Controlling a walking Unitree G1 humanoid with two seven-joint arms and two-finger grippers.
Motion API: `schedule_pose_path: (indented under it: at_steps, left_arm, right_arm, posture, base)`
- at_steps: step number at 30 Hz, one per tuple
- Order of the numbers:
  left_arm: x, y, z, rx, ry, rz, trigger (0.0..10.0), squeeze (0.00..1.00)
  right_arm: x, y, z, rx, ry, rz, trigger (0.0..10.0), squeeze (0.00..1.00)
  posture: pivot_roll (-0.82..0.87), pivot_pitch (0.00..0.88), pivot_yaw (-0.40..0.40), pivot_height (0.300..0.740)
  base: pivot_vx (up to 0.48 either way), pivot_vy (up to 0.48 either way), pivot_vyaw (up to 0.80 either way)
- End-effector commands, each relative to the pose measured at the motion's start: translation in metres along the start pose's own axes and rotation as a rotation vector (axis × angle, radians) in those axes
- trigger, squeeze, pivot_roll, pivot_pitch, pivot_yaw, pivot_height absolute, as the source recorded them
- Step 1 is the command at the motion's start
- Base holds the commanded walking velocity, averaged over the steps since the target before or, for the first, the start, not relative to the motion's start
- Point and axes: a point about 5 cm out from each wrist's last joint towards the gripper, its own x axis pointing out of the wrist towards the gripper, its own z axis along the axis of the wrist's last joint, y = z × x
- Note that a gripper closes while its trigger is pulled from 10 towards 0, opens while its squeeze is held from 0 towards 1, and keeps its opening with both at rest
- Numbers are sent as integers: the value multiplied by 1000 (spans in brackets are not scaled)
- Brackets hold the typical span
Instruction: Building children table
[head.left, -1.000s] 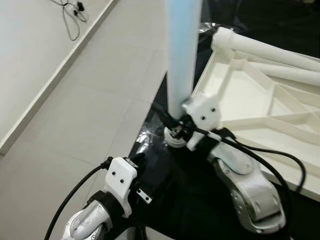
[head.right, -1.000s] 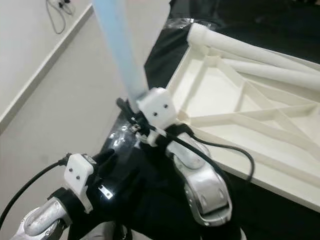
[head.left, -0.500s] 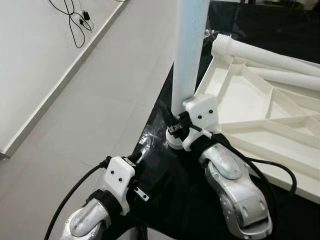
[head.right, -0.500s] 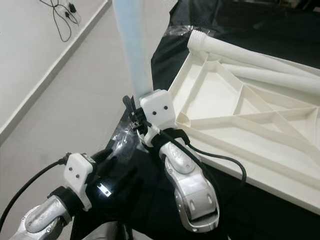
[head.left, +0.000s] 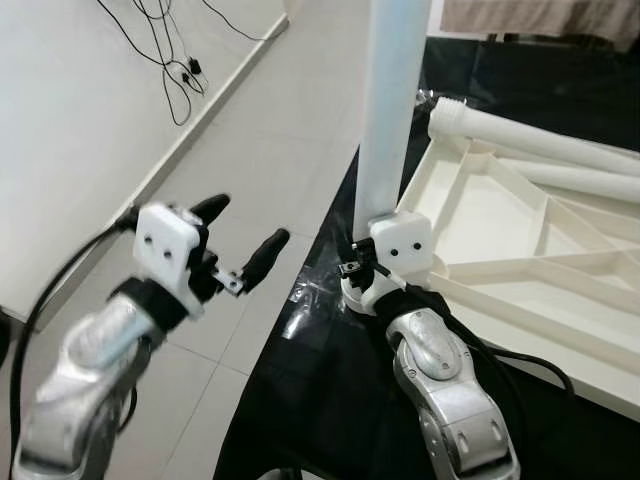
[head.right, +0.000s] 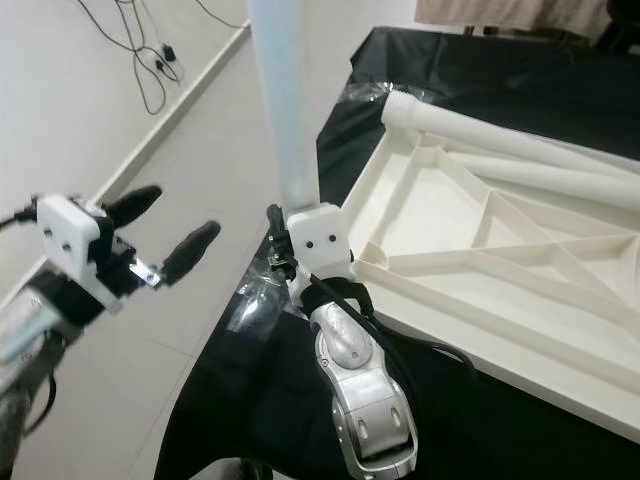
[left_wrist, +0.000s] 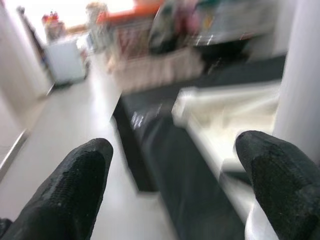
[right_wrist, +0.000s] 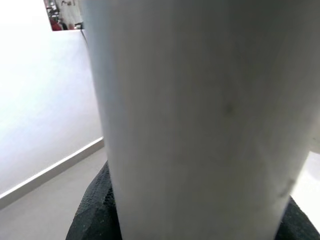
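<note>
A pale white table leg stands upright at the near left corner of the upturned white tabletop, which lies on a black cloth. My right gripper is shut on the leg just above its base. From the right wrist camera the leg is seen very close, with a black fingertip at its side. My left gripper is raised to the left of the leg, open and holding nothing. The left wrist view has its two fingertips spread wide, with the leg beyond one of them.
Two more white legs lie along the tabletop's far side. The black cloth ends just left of the standing leg, with crumpled clear plastic on it. Grey tiled floor, a white wall and loose cables lie to the left.
My left arm has risen from low in front to beside the leg, its fingers open. The right gripper keeps its hold on the leg. The camera has tilted up.
</note>
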Motion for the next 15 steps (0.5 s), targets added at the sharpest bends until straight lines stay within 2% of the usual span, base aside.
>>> schedule_pose_path:
  at_steps: [1, 2, 4, 6, 7, 10, 13, 15]
  left_arm:
    - [4, 1, 3, -87, 7, -97, 10000, 0]
    - [13, -1, 13, -143, -28, -204, 10000, 0]
    - [28, -3, 27, -222, -73, -348, 10000, 0]
    - [33, -3, 30, -245, -83, -380, 10000, 0]
    - [44, -4, 36, -275, -96, -430, 10000, 0]
    - [51, -4, 40, -294, -105, -466, 10000, 0]
    - [74, -17, 60, -362, -127, -682, 10000, 0]
    - [78, -20, 64, -359, -118, -724, 10000, 0]
  right_arm:
    - [-9, -1, -49, -24, 236, -27, 10000, 0]
    - [-8, 2, -48, -25, 229, -19, 10000, 0]
    - [-7, 8, -47, -26, 213, -7, 10000, 0]
    - [-7, 10, -46, -26, 207, -3, 10000, 0]
    - [-6, 11, -45, -33, 196, -1, 10000, 0]
    - [-5, 12, -45, -39, 188, -1, 10000, 0]
    - [-2, 16, -42, -71, 157, 21, 10000, 0]
    - [-1, 18, -42, -73, 150, 27, 10000, 0]
  posture:
    - [47, 227, 115, 740]
    - [45, 220, 120, 740]
    - [39, 214, 125, 740]
    - [36, 209, 127, 740]
    - [31, 202, 130, 740]
    - [31, 202, 130, 740]
    - [23, 195, 138, 740]
    - [22, 194, 142, 740]
  base:
    - [0, 0, 0]
    - [0, 0, 0]
    - [0, 0, 0]
    - [0, 0, 0]
    - [0, 0, 0]
    - [0, 0, 0]
    - [0, 0, 0]
    - [0, 0, 0]
